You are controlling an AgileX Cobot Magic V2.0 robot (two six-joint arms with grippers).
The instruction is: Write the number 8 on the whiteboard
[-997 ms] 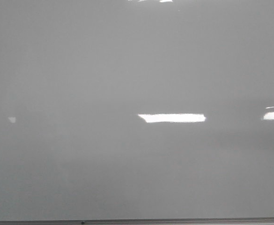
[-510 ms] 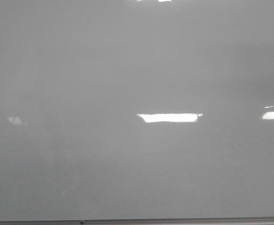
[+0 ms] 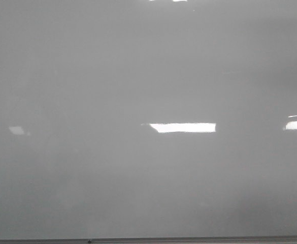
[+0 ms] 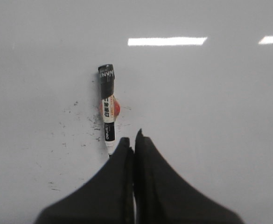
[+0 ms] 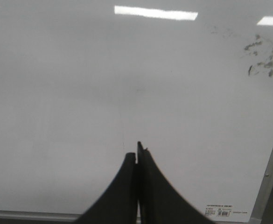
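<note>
The whiteboard (image 3: 138, 76) filled the front view, glossy grey-white, with glare patches and a thin dark frame along its lower edge. No number 8 was visible anywhere on it; the figure had not yet been written.

In the left wrist view, a black-and-white marker (image 4: 108, 109) lay flat on the board, just beyond the tips of the left pincer (image 4: 134, 140), toward eleven o'clock from them. Its black cap pointed away from the pincer, and faint ink specks dotted the board beside it. The left pincer was clenched with nothing in it, its tips near the marker's closest end but apart from it.

The right pincer (image 5: 136, 156) was also clenched and empty, above bare board, with smudges (image 5: 261, 58) at about two o'clock near the frame.

The marker looked light, rigid and smooth, likely to roll on the slick board. The labelled middle of the barrel seemed the steadiest place to grasp.
</note>
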